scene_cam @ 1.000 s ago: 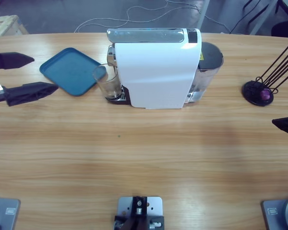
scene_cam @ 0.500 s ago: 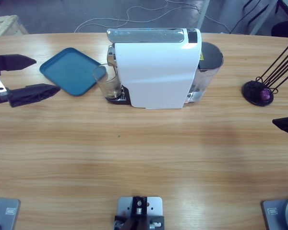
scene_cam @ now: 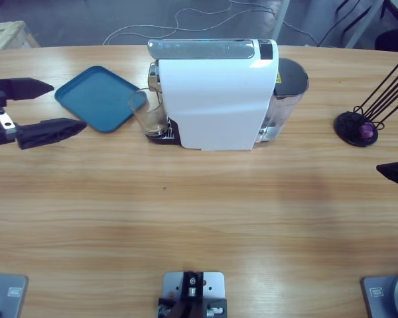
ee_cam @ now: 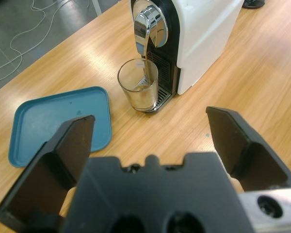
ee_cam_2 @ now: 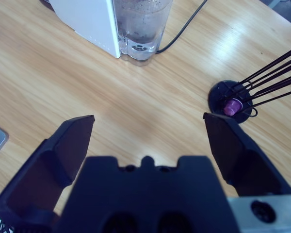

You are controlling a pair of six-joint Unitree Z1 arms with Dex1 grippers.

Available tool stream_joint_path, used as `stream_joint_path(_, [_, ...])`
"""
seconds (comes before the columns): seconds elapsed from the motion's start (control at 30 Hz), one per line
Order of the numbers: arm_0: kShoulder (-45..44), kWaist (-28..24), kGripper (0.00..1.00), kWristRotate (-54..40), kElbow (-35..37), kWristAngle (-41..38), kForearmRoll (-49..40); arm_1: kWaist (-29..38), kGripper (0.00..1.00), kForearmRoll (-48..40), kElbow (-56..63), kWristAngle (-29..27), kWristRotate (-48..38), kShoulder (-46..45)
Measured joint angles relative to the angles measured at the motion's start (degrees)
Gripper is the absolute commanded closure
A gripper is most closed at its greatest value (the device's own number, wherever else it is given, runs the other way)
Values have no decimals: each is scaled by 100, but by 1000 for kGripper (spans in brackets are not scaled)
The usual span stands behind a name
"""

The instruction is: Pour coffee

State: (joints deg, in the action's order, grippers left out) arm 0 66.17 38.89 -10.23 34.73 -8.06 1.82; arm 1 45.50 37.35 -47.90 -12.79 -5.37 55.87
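Observation:
A clear glass tumbler stands on the drip grate under the chrome spout of a white coffee machine. A shallow pale tan layer of coffee lies in the tumbler's bottom. My left gripper hangs open at the table's left end, beside the teal tray and well short of the tumbler, with nothing between its fingers. My right gripper is open and empty over bare wood at the right end. Only its black tip shows at the right edge of the high view.
A teal tray lies flat left of the machine, empty. The machine's water tank sticks out on its right side, with a black cable behind it. A black wire capsule holder with one purple capsule stands at the far right.
My left gripper has slid a little to the right, toward the tray. The right gripper, the tumbler and the machine have not moved.

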Motion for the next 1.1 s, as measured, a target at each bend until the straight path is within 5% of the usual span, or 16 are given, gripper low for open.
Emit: stream_joint_path(1.1, [130,0,4,-485,0,-2,195,0,0,0,1,0,0,0])
